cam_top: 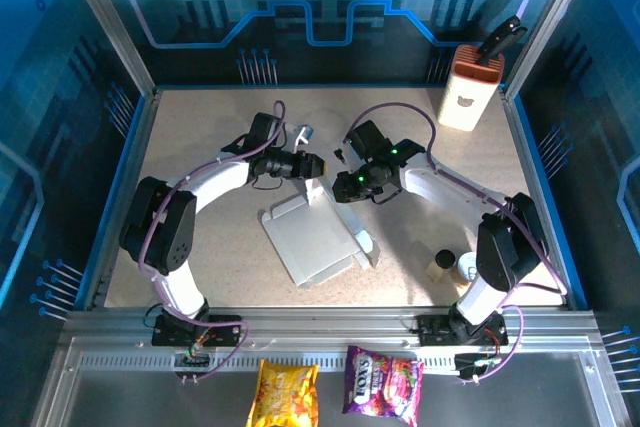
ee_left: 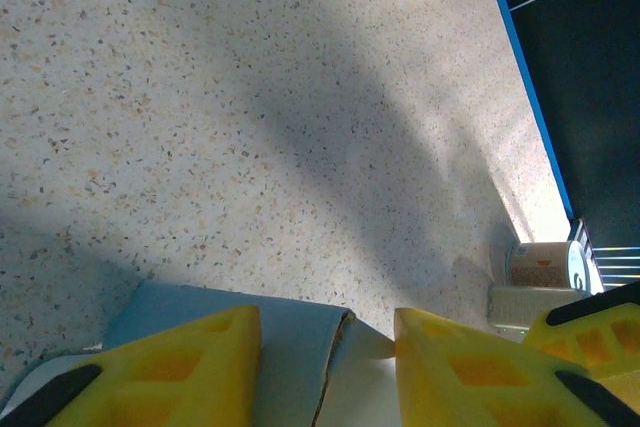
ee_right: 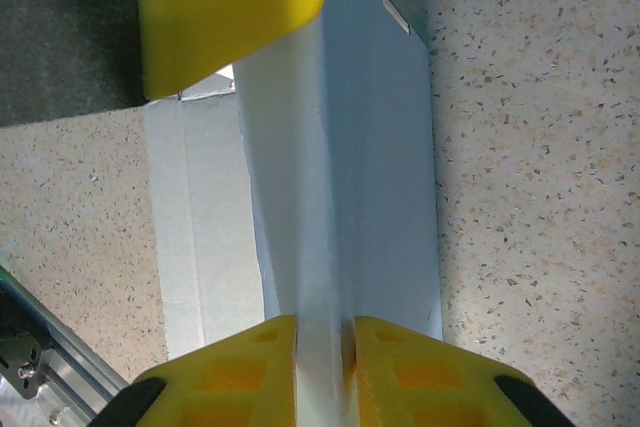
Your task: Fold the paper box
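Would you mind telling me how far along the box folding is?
Done: one flap of the paper box stands raised. In hand: the right end effector straddles that flap, fingers slightly apart; the left end effector straddles an edge, fingers apart. Remaining: the other panels lie flat.

Top cam looks down on whole table [cam_top: 200, 127] from near edge; wrist cams v. close; all share paper box [cam_top: 315, 237].

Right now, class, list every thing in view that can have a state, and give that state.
paper box: partly folded, one panel raised
left gripper: open, straddling the box's edge
right gripper: slightly open, around the raised panel
white-and-orange container: upright
yellow snack bag: lying flat
purple snack bag: lying flat
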